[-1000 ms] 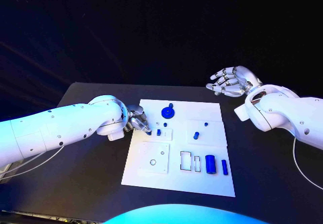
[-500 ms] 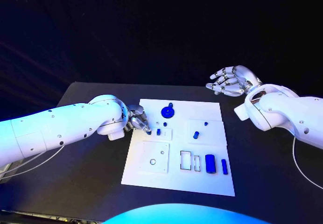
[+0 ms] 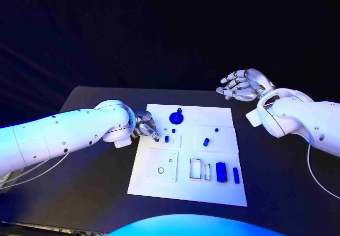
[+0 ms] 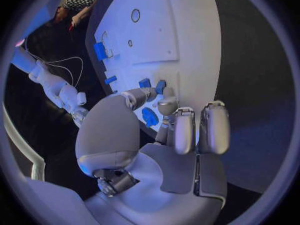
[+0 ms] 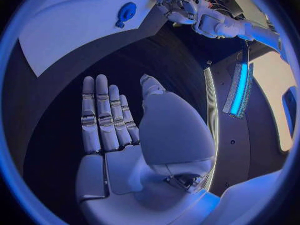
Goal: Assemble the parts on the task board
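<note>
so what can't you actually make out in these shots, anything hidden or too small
- Head view: what the left hand touches at the task board's edge; its own fingers and forearm cover the contact.
- Left wrist view: whether the fingertips pinch the small blue part or only rest by it; the thumb blocks it.
- Head view: the shapes of the small blue pegs are too small to tell.
- Right wrist view: the board is cut off by the circle's rim; the right hand holds nothing.
</note>
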`<action>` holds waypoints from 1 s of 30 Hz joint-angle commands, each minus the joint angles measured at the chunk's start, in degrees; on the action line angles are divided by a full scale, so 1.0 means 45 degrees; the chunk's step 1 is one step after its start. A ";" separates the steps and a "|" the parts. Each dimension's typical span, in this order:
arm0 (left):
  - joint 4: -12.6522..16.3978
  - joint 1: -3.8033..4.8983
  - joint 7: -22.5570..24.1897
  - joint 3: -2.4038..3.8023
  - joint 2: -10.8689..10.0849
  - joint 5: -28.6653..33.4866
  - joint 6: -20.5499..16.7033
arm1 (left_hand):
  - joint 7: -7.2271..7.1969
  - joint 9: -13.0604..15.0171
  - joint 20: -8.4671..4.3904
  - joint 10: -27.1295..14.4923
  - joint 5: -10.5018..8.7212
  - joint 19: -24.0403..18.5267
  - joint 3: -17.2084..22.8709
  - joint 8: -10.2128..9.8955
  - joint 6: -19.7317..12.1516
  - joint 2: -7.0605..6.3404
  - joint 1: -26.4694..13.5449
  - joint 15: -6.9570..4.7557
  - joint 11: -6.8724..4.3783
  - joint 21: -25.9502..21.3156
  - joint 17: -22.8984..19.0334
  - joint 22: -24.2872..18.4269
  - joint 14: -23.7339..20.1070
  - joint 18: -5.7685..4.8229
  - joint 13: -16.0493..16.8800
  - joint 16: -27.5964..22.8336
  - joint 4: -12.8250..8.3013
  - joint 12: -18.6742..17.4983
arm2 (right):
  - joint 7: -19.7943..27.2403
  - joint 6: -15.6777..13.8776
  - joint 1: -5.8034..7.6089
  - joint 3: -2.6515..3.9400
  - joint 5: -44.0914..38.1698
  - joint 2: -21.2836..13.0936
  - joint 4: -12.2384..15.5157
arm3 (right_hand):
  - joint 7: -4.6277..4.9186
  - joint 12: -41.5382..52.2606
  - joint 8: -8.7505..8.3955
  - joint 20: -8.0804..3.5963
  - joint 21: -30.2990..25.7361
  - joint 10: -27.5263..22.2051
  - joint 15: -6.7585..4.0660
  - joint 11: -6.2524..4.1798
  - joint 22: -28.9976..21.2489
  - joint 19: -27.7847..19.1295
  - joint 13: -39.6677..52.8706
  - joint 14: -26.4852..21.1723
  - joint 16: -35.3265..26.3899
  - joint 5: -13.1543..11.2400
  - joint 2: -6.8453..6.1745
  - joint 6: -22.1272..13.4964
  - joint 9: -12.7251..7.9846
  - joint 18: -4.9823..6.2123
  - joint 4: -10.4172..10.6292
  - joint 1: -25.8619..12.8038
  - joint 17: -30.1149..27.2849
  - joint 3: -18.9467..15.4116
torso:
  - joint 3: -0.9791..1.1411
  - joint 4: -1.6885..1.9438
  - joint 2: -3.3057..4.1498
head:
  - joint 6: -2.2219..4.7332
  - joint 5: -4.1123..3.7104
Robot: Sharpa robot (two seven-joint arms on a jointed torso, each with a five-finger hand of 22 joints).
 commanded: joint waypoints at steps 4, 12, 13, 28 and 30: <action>-0.0007 -0.0026 0.0093 -0.0018 0.0078 0.0227 0.0087 | -0.0297 0.0016 -0.0004 0.0067 -0.0037 0.0051 0.0646 0.0000 0.0181 0.0056 -0.0059 -0.0112 -0.0002 0.0064 0.1107 0.0320 0.0784 -0.0160 0.0008 0.0034 -0.0731 0.0022 | 0.0178 0.0134 -0.0006 0.0003 -0.0055 -0.0004 0.0024 | 0.0751 0.0042 0.0080 0.0076 -0.0042 -0.0053 0.0029 -0.0016 -0.0011 0.0036 -0.0012 0.0011 -0.0044 0.0081 0.0078 -0.0033 -0.0016 0.0146 0.0002 -0.0012 -0.0019 0.0034 | 0.0005 -0.0005 -0.0001 | -0.0002 -0.0014; -0.0159 -0.0025 0.0081 -0.0028 0.0154 0.0161 -0.0064 | -0.0355 0.0086 -0.0052 -0.0019 -0.0135 0.0012 -0.0184 -0.0112 0.0266 0.0062 -0.0427 -0.0153 -0.0041 0.0017 0.1032 0.0268 0.0759 -0.0151 -0.0033 0.0005 -0.0295 -0.0048 | 0.0167 0.0117 -0.0005 0.0003 -0.0057 -0.0018 0.0036 | 0.0751 0.0042 0.0080 0.0076 -0.0042 -0.0053 0.0029 -0.0016 -0.0011 0.0036 -0.0012 0.0011 -0.0044 0.0081 0.0078 -0.0033 -0.0016 0.0146 0.0002 -0.0012 -0.0019 0.0034 | 0.0008 -0.0005 -0.0001 | -0.0004 -0.0037; -0.0167 -0.0025 0.0080 -0.0031 0.0160 0.0159 -0.0065 | -0.0354 0.0089 -0.0054 -0.0029 -0.0140 0.0009 -0.0272 -0.0127 0.0277 0.0064 -0.0458 -0.0153 -0.0042 0.0012 0.1027 0.0263 0.0757 -0.0150 -0.0034 0.0003 -0.0245 -0.0053 | 0.0165 0.0114 -0.0005 0.0003 -0.0058 -0.0018 0.0037 | 0.0751 0.0042 0.0080 0.0076 -0.0042 -0.0053 0.0029 -0.0016 -0.0011 0.0036 -0.0012 0.0011 -0.0044 0.0081 0.0078 -0.0033 -0.0016 0.0146 0.0002 -0.0012 -0.0019 0.0034 | 0.0007 -0.0011 0.0001 | -0.0006 -0.0041; -0.0258 -0.0025 0.0046 -0.0127 0.0218 0.0093 0.0141 | -0.0363 0.0124 -0.0066 -0.0025 -0.0141 0.0043 -0.1079 -0.0258 0.0415 0.0034 -0.0704 -0.0158 -0.0048 0.0009 0.1091 0.0304 0.0774 -0.0159 0.0119 0.0048 0.0276 0.0021 | 0.0122 0.0067 -0.0005 0.0003 -0.0078 -0.0052 0.0067 | 0.0750 0.0051 0.0094 0.0075 -0.0041 -0.0050 0.0029 -0.0017 -0.0048 0.0044 -0.0048 0.0022 -0.0070 0.0094 0.0077 -0.0037 -0.0025 0.0145 0.0006 -0.0033 -0.0025 0.0032 | -0.0001 0.0005 -0.0001 | -0.0074 -0.0084; -0.0259 -0.0025 0.0042 -0.0131 0.0214 0.0078 0.0181 | -0.0367 0.0127 -0.0066 -0.0021 -0.0144 0.0040 -0.1112 -0.0262 0.0419 0.0016 -0.0692 -0.0159 -0.0050 0.0006 0.1099 0.0300 0.0775 -0.0158 0.0134 0.0053 0.0274 0.0030 | 0.0120 0.0068 -0.0005 0.0003 -0.0079 -0.0056 0.0068 | 0.0750 0.0051 0.0094 0.0075 -0.0041 -0.0050 0.0029 -0.0017 -0.0048 0.0044 -0.0048 0.0022 -0.0070 0.0094 0.0077 -0.0037 -0.0025 0.0145 0.0006 -0.0033 -0.0025 0.0032 | -0.0003 0.0003 0.0000 | -0.0077 -0.0083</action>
